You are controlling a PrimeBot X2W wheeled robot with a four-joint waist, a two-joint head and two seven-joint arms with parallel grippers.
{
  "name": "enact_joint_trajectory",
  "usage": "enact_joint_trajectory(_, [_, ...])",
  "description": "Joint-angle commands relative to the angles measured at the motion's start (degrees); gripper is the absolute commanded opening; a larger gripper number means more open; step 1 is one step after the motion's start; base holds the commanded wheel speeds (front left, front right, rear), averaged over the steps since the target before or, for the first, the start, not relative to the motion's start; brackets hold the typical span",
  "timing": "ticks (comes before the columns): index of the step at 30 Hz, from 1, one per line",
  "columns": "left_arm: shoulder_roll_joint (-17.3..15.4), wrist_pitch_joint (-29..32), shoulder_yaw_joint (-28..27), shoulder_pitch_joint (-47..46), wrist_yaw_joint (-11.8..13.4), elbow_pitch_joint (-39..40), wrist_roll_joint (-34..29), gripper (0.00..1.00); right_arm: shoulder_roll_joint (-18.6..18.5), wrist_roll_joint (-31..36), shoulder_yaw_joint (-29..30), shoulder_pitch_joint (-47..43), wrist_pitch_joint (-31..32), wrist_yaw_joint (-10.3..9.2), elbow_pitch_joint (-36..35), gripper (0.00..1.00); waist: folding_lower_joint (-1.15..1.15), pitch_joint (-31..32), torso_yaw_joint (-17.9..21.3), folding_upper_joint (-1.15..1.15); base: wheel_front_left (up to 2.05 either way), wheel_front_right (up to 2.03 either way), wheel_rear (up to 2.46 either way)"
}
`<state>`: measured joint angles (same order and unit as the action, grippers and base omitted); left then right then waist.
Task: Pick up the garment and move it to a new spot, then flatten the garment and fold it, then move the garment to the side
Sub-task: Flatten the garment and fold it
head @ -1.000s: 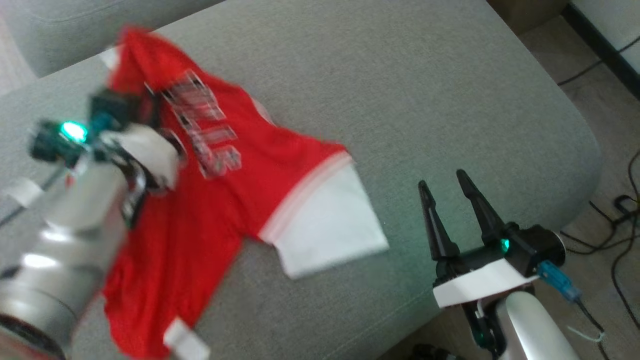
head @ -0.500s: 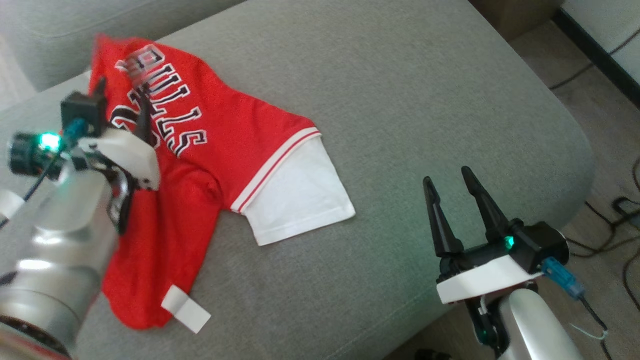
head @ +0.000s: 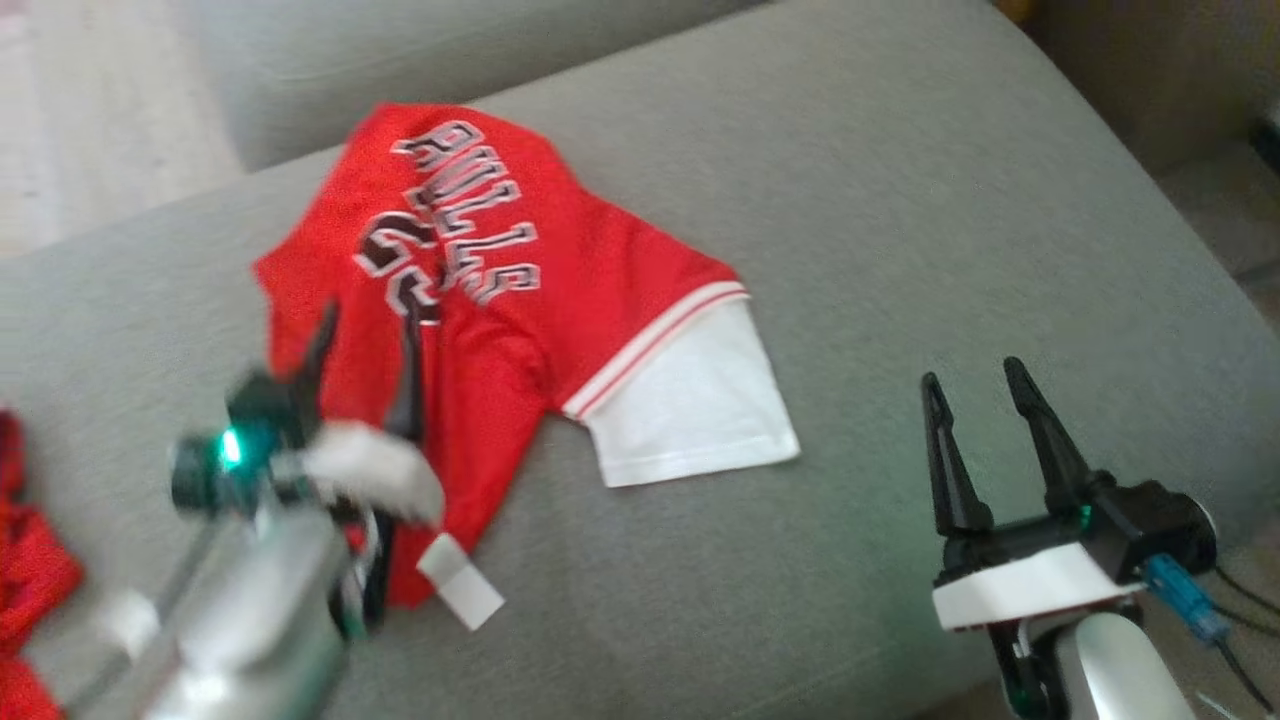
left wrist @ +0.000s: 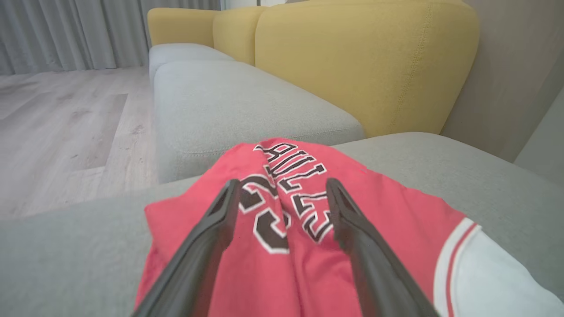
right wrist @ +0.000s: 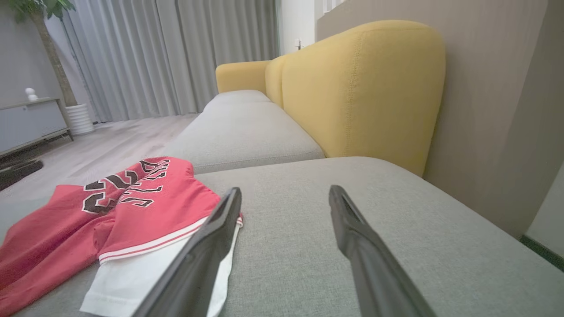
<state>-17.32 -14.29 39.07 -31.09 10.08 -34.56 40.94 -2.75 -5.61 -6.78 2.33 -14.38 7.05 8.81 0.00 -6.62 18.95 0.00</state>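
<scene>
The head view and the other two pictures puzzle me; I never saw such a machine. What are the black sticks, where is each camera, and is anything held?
This is a two-armed robot; the black sticks are its grippers' fingers. The head view looks down from its head: left gripper lower left, right gripper lower right. The other two cameras sit on the wrists and look along each arm's own fingers. A red jersey with a white sleeve lies rumpled on a grey sofa cushion. Both grippers are open and hold nothing; the left one is over the jersey.
</scene>
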Motion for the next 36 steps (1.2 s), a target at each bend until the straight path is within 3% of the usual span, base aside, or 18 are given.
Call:
enact_joint_trajectory(1, [-1.5, -0.7, -3.9, 2.1, 1.8, 5.4, -1.7, 1.0, -0.1, 1.3, -0.6, 0.4, -0.6, 0.44, -2.5, 1.0, 0.0, 2.2, -3.6, 0.0, 0.0, 0.0, 0.0])
enact_joint_trajectory(8, [-0.8, -0.7, -9.5, 17.0, 5.6, 19.5, -7.1, 1.0, -0.3, 3.1, 2.1, -0.5, -0.6, 0.44, -2.3, 1.0, 0.0, 3.6, -8.1, 0.0, 0.0, 0.0, 0.0])
enact_joint_trajectory(14, [1.6, -0.7, -15.7, 29.0, 5.5, 26.7, -13.5, 1.0, -0.2, 4.2, 3.6, -1.7, -0.6, 0.44, -0.8, 1.0, 0.0, 5.1, -11.2, 0.0, 0.0, 0.0, 0.0])
enact_joint_trajectory(18, [3.9, -0.7, -21.1, 35.2, 3.5, 28.7, -16.9, 1.0, -0.2, 4.7, 4.1, -2.4, -0.6, 0.44, 0.2, 1.0, 0.0, 5.7, -12.3, 0.0, 0.0, 0.0, 0.0])
enact_joint_trajectory(24, [7.9, -0.7, -28.0, 40.6, -2.2, 29.4, -22.4, 1.0, -0.2, 5.9, 4.4, -3.1, -0.6, 0.44, 2.2, 1.0, 0.0, 6.4, -12.8, 0.0, 0.0, 0.0, 0.0])
enact_joint_trajectory(30, [11.2, -0.7, -33.1, 41.8, -7.7, 28.1, -25.8, 1.0, -0.2, 6.1, 4.4, -3.2, -0.6, 0.44, 2.9, 1.0, 0.0, 6.4, -12.7, 0.0, 0.0, 0.0, 0.0])
enact_joint_trajectory(36, [13.0, -0.7, -36.3, 41.4, -11.1, 26.9, -28.1, 1.0, -0.1, 5.8, 3.6, -2.9, -0.6, 0.44, 3.1, 1.0, 0.0, 6.3, -12.0, 0.0, 0.0, 0.0, 0.0])
